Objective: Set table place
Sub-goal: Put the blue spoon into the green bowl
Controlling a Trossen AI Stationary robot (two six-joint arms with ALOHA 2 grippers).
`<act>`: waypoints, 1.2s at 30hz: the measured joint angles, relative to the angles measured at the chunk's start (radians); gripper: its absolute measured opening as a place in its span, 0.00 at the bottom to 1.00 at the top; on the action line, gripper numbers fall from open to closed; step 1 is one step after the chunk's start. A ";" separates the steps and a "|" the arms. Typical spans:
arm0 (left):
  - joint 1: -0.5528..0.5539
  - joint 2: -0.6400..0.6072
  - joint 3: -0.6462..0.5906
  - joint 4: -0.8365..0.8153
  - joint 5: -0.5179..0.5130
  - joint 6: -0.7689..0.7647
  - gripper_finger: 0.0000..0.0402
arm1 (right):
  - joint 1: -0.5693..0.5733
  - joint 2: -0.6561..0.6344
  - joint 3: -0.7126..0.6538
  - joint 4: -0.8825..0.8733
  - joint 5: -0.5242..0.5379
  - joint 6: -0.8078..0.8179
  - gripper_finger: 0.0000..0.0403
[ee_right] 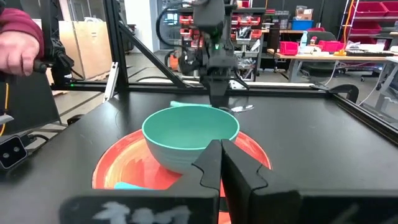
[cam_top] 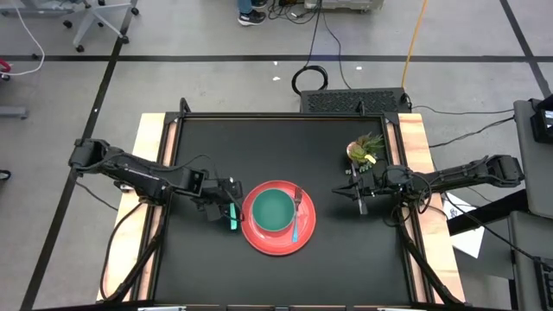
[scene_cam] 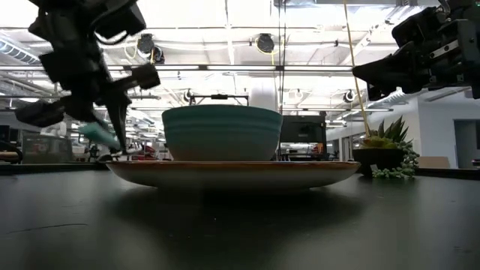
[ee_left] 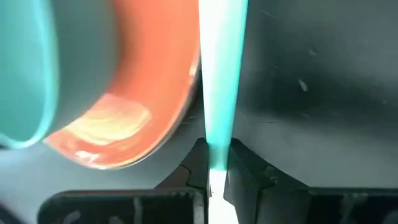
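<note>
The red plate (cam_top: pixel 278 238) sits mid-table with the teal bowl (cam_top: pixel 275 210) on it. The blue-handled fork (cam_top: pixel 296 221) lies on the plate's right part, beside the bowl. My left gripper (cam_top: pixel 231 212) is just left of the plate, shut on the mint-handled spoon (ee_left: pixel 221 74), which runs along the plate's rim (ee_left: pixel 155 124). In the low view the spoon (scene_cam: pixel 97 133) is tilted. My right gripper (cam_top: pixel 359 195) hovers shut to the right of the plate, near the potted plant (cam_top: pixel 365 149), holding nothing. My left gripper pinches the spoon's mint handle (ee_left: pixel 217 149) between its two fingers (ee_left: pixel 242 165). It comes from above, slanting in from the table's left. The handle slopes down toward the metal end (ee_right: pixel 242 109); I cannot tell whether that end touches the table.
The small potted plant (scene_cam: pixel 382 154) stands at the table's far right. Light wooden strips (cam_top: pixel 149 155) run along the left and right sides of the black tabletop (cam_top: pixel 216 147). Beyond the table, a person's hand in a red sleeve (ee_right: pixel 18 43) shows.
</note>
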 joint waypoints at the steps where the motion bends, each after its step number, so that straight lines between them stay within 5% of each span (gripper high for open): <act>1: 0.000 -0.013 0.000 0.000 0.000 -0.011 0.09 | 0.000 0.000 0.000 0.000 0.000 0.000 0.00; 24: 0.001 -0.067 0.098 0.004 0.082 -0.290 0.10 | 0.000 0.000 0.000 0.008 -0.005 -0.003 0.00; 36: 0.003 -0.067 0.209 0.020 0.116 -0.663 0.10 | 0.000 0.000 0.000 0.008 -0.005 -0.003 0.00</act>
